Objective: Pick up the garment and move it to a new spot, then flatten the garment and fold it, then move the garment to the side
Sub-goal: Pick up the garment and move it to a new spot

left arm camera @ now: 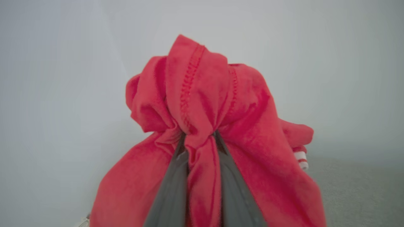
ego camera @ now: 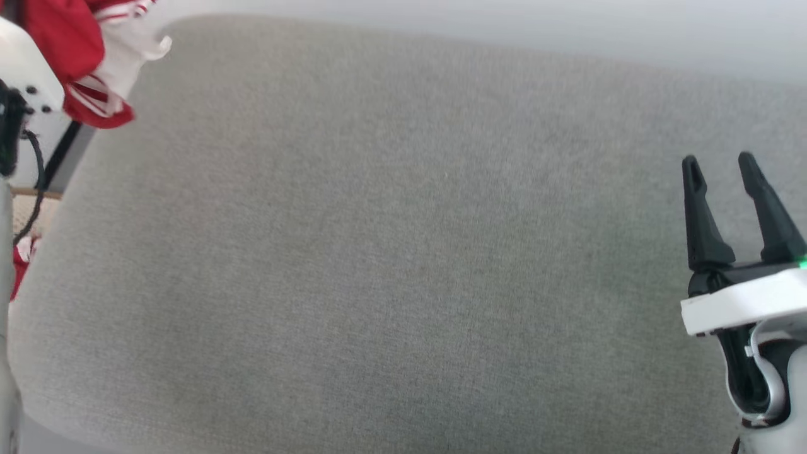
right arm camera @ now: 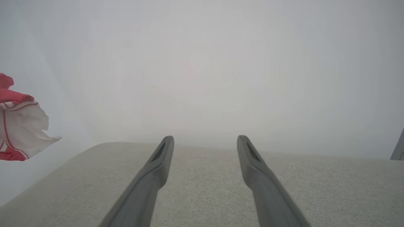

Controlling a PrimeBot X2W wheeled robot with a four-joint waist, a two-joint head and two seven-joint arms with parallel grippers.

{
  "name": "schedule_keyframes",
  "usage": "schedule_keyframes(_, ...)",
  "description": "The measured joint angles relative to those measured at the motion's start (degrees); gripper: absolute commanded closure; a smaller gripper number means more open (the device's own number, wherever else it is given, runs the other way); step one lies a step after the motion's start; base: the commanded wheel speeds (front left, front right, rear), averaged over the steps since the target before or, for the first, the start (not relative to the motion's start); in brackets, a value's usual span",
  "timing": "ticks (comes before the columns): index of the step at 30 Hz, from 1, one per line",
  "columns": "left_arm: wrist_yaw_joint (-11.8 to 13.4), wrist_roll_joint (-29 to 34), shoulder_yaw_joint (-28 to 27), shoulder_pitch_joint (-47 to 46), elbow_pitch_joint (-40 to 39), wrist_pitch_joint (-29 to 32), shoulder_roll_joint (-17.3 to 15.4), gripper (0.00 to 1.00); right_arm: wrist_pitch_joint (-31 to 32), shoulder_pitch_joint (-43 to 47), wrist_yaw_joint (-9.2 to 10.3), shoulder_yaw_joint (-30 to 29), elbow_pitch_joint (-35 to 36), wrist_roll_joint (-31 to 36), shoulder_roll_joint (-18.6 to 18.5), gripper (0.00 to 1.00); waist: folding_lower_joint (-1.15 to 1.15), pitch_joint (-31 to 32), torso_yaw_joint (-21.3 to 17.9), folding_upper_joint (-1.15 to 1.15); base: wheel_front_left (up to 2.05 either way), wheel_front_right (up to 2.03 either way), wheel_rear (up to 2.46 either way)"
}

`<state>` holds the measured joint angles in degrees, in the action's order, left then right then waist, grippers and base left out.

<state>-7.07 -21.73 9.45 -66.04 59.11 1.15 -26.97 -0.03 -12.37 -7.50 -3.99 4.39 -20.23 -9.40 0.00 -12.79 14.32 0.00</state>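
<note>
Carry step | left gripper (left arm camera: 199, 136) clamped bunched red T-shirt (left arm camera: 202, 94) above grey cushion's (ego camera: 378, 252) far-left corner | right gripper (ego camera: 719, 161) stood spread, empty, over cushion's right side | advised: lower to cushion centre before release.

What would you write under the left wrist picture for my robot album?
The left gripper pinches a bunched-up red T-shirt, its stitched hem sticking up.

The garment (left arm camera: 246, 119) is soft cloth, the cushion (ego camera: 403, 252) coarse weave (matt).
</note>
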Motion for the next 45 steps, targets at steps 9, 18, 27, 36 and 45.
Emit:
schedule_keyframes(9,-0.2,-1.5,2.4,6.2,-17.7,8.5,-2.0,1.0,-1.4,2.5,0.0,-1.9,-0.8,-0.5,1.6,0.0,0.0,5.3,-0.6,0.0,0.0,0.0,0.0)
schedule_keyframes(18,3.8,-4.2,2.3,18.8,-44.0,21.1,-3.5,1.0,-2.5,3.0,0.0,-3.8,-0.9,-1.0,2.4,0.0,0.0,6.1,-6.1,0.0,0.0,0.0,0.0)
schedule_keyframes(27,6.7,-6.1,6.2,26.8,-65.0,31.4,-2.2,1.0,-3.7,3.6,0.0,-5.9,-0.5,-0.6,3.7,0.0,0.0,4.8,-14.5,0.0,0.0,0.0,0.0)
schedule_keyframes(36,7.1,-6.4,14.3,29.7,-71.6,37.7,1.7,1.0,-5.5,3.5,0.0,-5.0,-1.6,-1.2,4.4,0.0,0.0,2.6,-22.8,0.0,0.0,0.0,0.0)
schedule_keyframes(45,5.3,-7.9,20.4,35.7,-61.9,38.1,4.7,1.0,-8.0,3.2,0.0,-2.2,-4.9,-2.4,5.3,0.0,0.0,-0.3,-28.0,0.0,0.0,0.0,0.0)
